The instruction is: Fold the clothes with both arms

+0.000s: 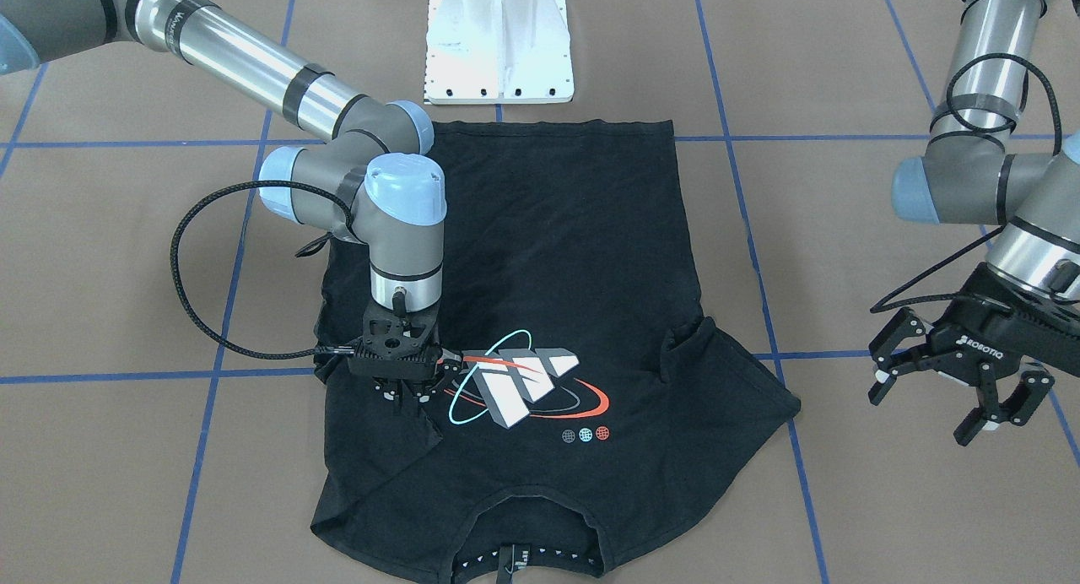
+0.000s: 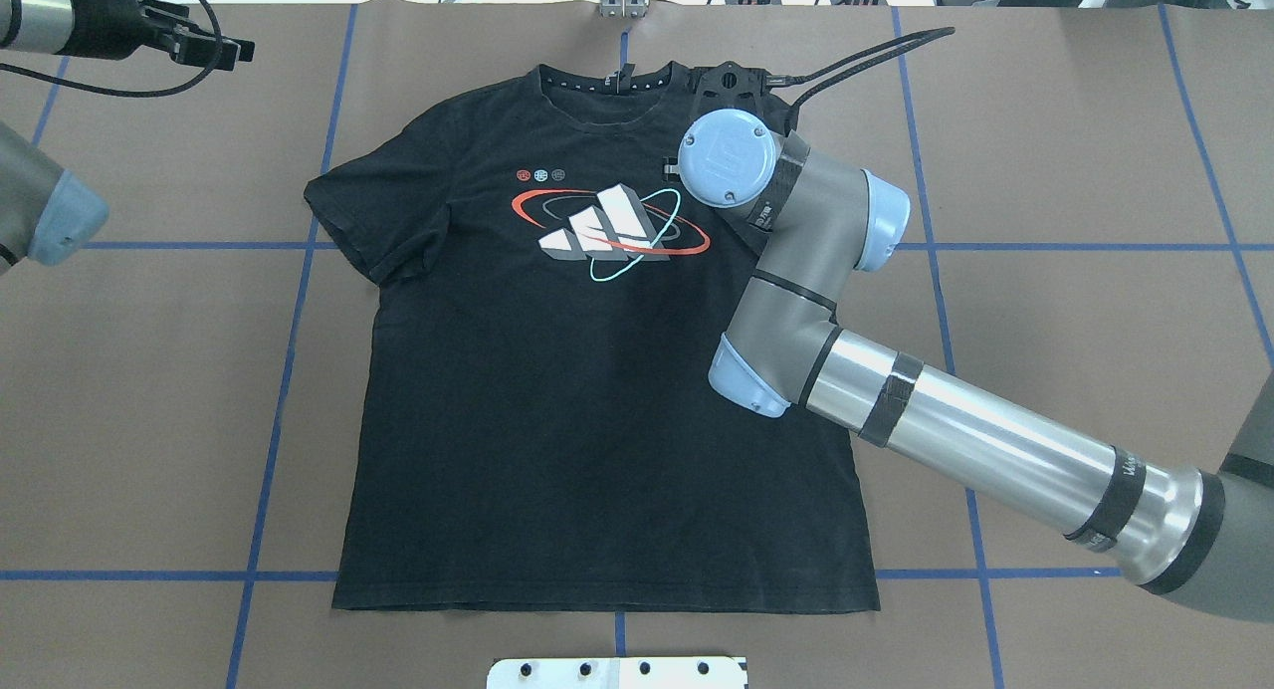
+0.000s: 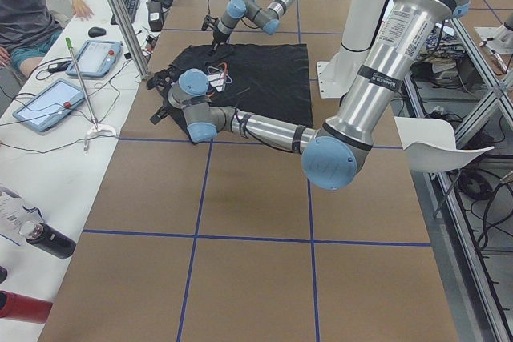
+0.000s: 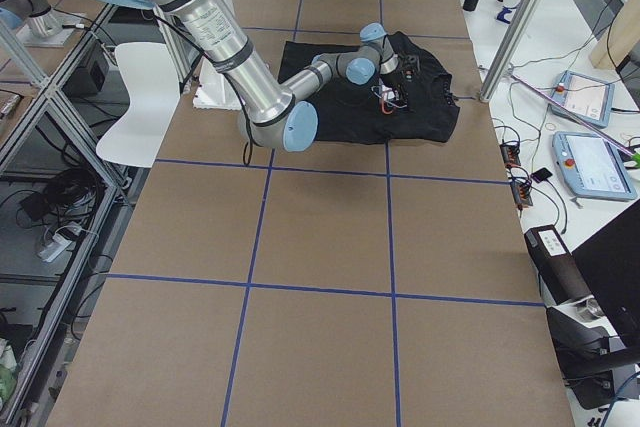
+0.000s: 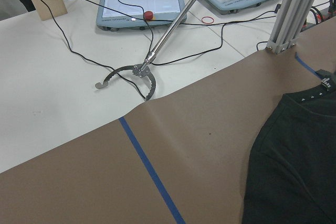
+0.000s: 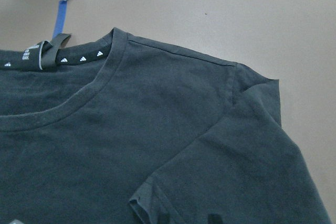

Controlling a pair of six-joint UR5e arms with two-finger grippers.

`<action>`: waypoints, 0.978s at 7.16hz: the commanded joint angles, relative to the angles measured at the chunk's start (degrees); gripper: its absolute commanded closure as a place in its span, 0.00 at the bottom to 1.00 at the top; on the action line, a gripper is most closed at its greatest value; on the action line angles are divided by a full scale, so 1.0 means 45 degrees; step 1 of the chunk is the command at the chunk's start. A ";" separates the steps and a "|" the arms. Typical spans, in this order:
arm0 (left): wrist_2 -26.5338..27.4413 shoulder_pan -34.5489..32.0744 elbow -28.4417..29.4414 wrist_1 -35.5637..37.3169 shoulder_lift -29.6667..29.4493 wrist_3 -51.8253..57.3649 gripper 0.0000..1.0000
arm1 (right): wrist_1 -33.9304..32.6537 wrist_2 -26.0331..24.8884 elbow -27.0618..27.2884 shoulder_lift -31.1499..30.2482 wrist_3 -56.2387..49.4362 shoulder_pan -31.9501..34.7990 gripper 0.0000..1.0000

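The black T-shirt (image 2: 557,390) lies flat and logo-up in the middle of the table (image 2: 1075,350). Its hem (image 2: 607,605) stops just short of the white base (image 1: 498,52), and its collar (image 2: 609,112) sits close to the far table edge. We see bare brown surface crossed by blue tape lines (image 2: 289,370) on both sides of the shirt, so both long edges have open room.

The right gripper (image 1: 409,396) points down at a slant onto the shoulder area, just beside the logo (image 1: 519,386), where the sleeve (image 6: 247,145) is rumpled. We cannot tell whether its fingers pinch cloth.

The left gripper (image 1: 924,411) hangs over bare table well apart from the shirt, fingers spread wide and empty. The sleeve on its side (image 2: 348,211) lies spread out.
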 commanded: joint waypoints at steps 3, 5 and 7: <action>0.1021 0.1088 0.0362 0.0006 0.0017 -0.4078 0.00 | -0.1091 0.4561 0.1480 -0.0991 -0.3596 0.3390 0.00; 0.2724 0.2359 0.0536 0.0006 0.0308 -0.5906 0.00 | -0.0938 0.5934 0.3238 -0.3333 -0.6054 0.4741 0.00; 0.4267 0.3259 0.1215 -0.0129 0.0564 -0.5908 0.01 | 0.0439 0.6268 0.3656 -0.4764 -0.6711 0.5097 0.00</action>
